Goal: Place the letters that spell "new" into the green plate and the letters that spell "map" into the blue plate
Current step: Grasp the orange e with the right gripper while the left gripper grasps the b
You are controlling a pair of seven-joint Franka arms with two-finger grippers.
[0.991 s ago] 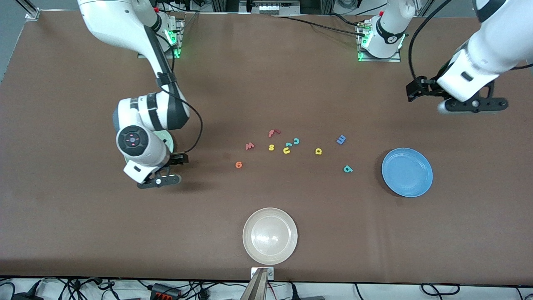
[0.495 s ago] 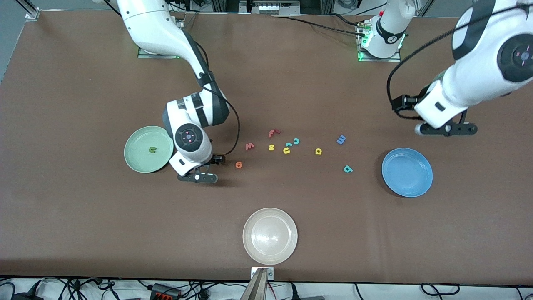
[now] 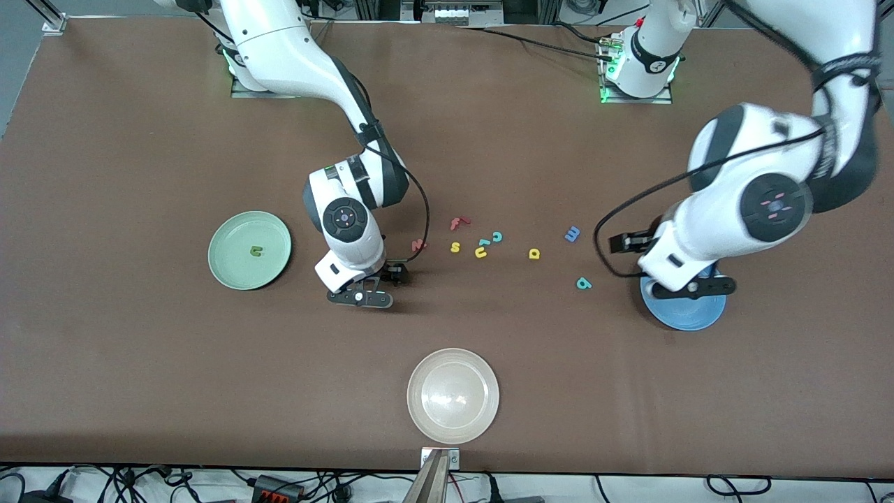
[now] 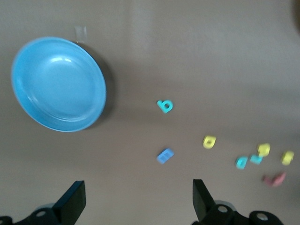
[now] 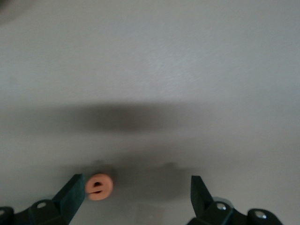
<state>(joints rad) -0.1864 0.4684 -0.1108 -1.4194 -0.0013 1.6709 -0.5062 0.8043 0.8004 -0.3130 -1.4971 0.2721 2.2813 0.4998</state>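
Two arms out over the letter spread

Right arm: reaching from its base at the table's upper edge, elbow bent, wrist pointing down. Right gripper (image 3: 360, 293) low over bare cloth between green plate (image 3: 227, 269) and letter cluster, fingers spread wide, holding nothing. Orange e (image 5: 99, 186) lying flat just beside one finger (image 5: 71, 194) in the right wrist view; hidden under the arm in the front view.

Left arm: bent forward and down. Left gripper (image 3: 688, 288) high above the cloth to the side of blue plate (image 3: 688, 314), fingers spread, empty.

Olive-green n (image 3: 256, 250): flat in the green plate, near its middle.

Red-pink w (image 3: 418, 245): on the cloth beside the right arm's wrist, tilted.

Blue m (image 3: 572, 234): on the cloth, long axis slanted, farther from the front camera than teal letter (image 3: 583, 283).

Teal letter: flat, nearest of all to the blue plate, stem slanting.

Yellow bowl-and-stem letter (image 3: 534, 253): flat, between blue m and the cluster.

Exact headings of the small letters hard to tell.
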